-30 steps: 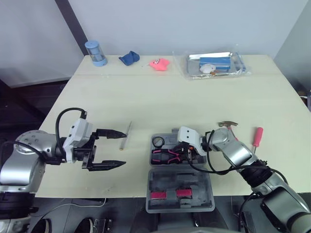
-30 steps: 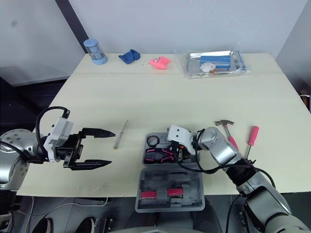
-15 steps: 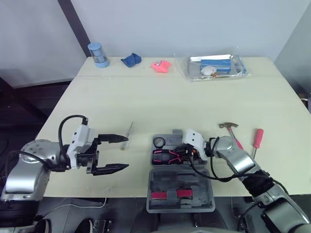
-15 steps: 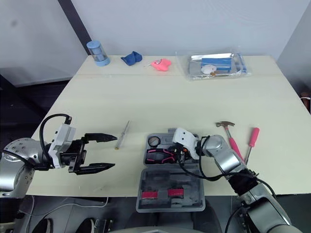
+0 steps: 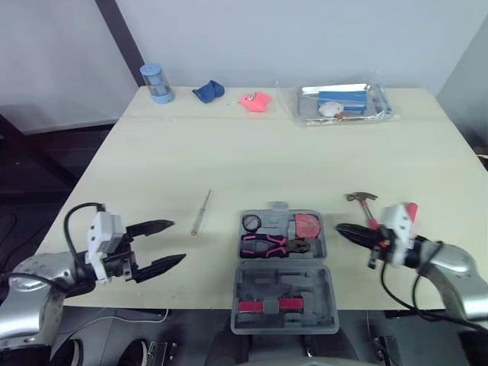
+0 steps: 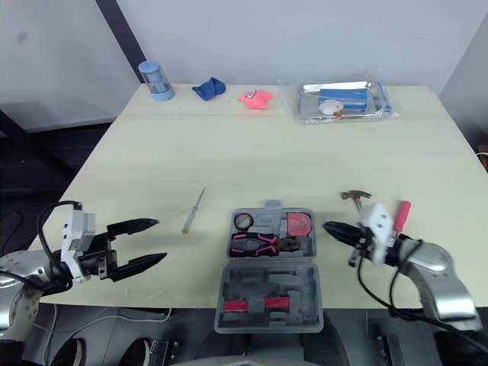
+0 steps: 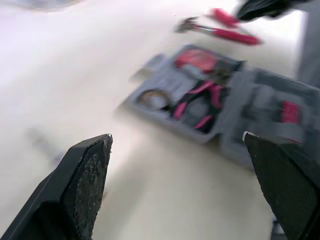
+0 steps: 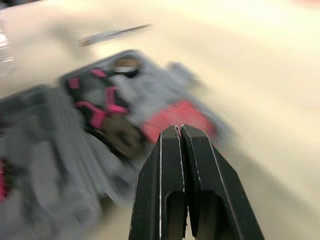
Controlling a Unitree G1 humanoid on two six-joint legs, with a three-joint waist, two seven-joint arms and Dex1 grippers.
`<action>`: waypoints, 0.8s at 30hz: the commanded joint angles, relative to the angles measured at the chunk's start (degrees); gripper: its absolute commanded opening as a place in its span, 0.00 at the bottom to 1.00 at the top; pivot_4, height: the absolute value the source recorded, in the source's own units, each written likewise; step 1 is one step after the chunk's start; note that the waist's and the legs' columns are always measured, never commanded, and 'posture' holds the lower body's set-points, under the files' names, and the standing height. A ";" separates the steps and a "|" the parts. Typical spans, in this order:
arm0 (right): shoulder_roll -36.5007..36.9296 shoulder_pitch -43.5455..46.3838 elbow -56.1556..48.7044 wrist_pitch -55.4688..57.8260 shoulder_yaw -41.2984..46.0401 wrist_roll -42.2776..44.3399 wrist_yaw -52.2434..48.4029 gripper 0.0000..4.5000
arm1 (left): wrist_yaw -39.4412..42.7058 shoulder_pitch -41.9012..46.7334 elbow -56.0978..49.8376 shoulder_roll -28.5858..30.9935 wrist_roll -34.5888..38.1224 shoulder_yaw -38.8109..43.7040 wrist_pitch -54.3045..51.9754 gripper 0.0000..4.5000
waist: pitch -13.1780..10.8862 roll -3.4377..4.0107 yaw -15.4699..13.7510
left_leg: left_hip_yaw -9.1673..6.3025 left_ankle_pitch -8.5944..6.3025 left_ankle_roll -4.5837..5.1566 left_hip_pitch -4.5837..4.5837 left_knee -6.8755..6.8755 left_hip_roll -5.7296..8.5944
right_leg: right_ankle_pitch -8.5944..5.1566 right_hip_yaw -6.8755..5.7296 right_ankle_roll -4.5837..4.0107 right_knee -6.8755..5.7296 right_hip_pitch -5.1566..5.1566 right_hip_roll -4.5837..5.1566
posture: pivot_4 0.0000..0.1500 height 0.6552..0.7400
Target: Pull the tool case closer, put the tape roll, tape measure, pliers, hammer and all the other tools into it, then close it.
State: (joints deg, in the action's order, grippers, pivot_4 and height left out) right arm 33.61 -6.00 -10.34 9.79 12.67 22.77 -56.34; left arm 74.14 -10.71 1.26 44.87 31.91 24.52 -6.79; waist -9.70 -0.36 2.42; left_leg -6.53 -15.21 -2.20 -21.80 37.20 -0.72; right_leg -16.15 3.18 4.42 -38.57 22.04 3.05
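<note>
The grey tool case [image 5: 316, 248] lies open near the table's front edge, lid [image 5: 284, 301] hanging toward me. In its tray lie a black tape roll [image 5: 250, 223], pink-handled pliers [image 5: 267, 245] and a red tape measure [image 5: 307, 226]. A hammer [image 5: 362, 202] and a red-handled screwdriver [image 5: 410, 209] rest on the table right of the case. A thin metal screwdriver [image 5: 200, 212] lies to its left. My right gripper [image 5: 341, 229] hovers just right of the case, shut and empty [image 8: 180, 128]. My left gripper [image 5: 175, 242] is open, well left of the case [image 7: 200, 95].
Along the far edge stand a blue cylinder [image 5: 155, 82], a blue cloth [image 5: 207, 91], a pink object [image 5: 255, 100] and a clear plastic tray [image 5: 343, 103] with items. The table's middle is bare. The case lid overhangs the front edge.
My right gripper has pulled back to the right out of the case, leaving the red tape measure uncovered in the tray. My left gripper has drawn back toward the front left.
</note>
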 commanded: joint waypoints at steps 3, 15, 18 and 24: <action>0.73 -10.98 4.43 -6.10 17.12 5.83 -1.05 0.02 | -4.15 -3.07 2.95 -1.92 1.54 7.13 0.78 1.00 | 0.00 -0.02 -0.25 | -0.02 0.00 0.00 0.01 0.00 0.00 | 0.00 -0.02 0.00 0.04 -0.05 0.01 | 1.00 1.00; -1.61 -26.10 15.60 -11.92 29.53 10.33 -5.49 0.99 | -3.36 -10.43 12.76 -2.08 -0.05 12.16 4.47 1.00 | 0.00 -0.02 0.02 | 0.21 -0.01 0.00 0.23 -0.09 -0.12 | -0.03 0.13 0.00 0.33 -0.31 -0.04 | 1.00 1.00; -0.87 -25.70 16.83 -12.46 29.25 9.65 -4.49 0.99 | -2.89 -10.34 13.98 -1.61 -0.39 12.07 5.91 1.00 | 0.01 -0.02 -0.03 | 0.25 -0.01 -0.01 0.22 -0.09 -0.12 | -0.02 0.15 0.00 0.39 -0.32 -0.03 | 1.00 1.00; 1.47 -24.94 5.97 -4.88 23.64 10.51 -2.90 0.99 | -0.84 -8.85 10.68 -1.59 -2.52 7.27 8.20 1.00 | 0.05 0.07 0.00 | 0.29 -0.02 -0.01 0.21 -0.10 -0.12 | -0.01 0.20 0.02 0.45 -0.33 -0.02 | 1.00 1.00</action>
State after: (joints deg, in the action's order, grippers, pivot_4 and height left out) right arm 34.00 -30.94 0.45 2.89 36.87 31.72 -59.46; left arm 72.35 -19.41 14.08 42.54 29.77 32.56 0.25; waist -9.65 -0.30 2.42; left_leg -6.24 -15.23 -2.21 -21.59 37.08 -0.84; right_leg -16.15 3.38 4.45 -38.11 21.71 3.03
